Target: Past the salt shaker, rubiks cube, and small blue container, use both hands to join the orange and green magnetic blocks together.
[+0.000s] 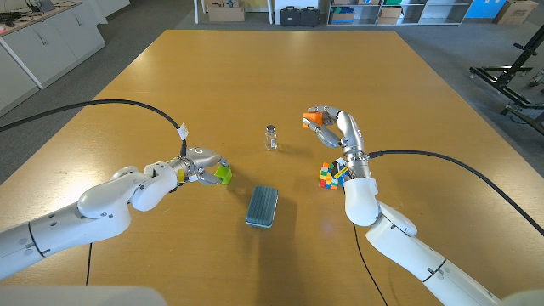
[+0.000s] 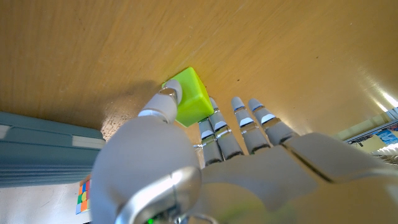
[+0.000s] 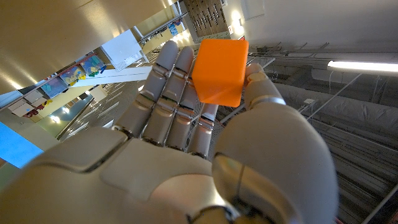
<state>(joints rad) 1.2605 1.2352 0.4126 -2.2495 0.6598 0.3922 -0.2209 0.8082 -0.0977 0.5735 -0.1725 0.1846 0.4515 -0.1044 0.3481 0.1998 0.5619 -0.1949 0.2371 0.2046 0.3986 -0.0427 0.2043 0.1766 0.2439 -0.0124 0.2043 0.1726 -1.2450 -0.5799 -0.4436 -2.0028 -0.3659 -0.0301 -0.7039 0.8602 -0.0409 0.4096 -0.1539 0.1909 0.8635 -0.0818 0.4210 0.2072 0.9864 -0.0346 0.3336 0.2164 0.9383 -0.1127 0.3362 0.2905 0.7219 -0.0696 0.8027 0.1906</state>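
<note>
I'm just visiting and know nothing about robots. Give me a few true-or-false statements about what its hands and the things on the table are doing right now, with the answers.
1. The right hand holds the orange block. True.
2. The left hand holds nothing. True: it is still open around the green block.
3. The two blocks are already joined. False: they are apart, only the orange one in a hand.
4. The salt shaker stands upright between the two hands. True.
5. The blue container sits on top of the rubiks cube. False: both lie apart on the table.
</note>
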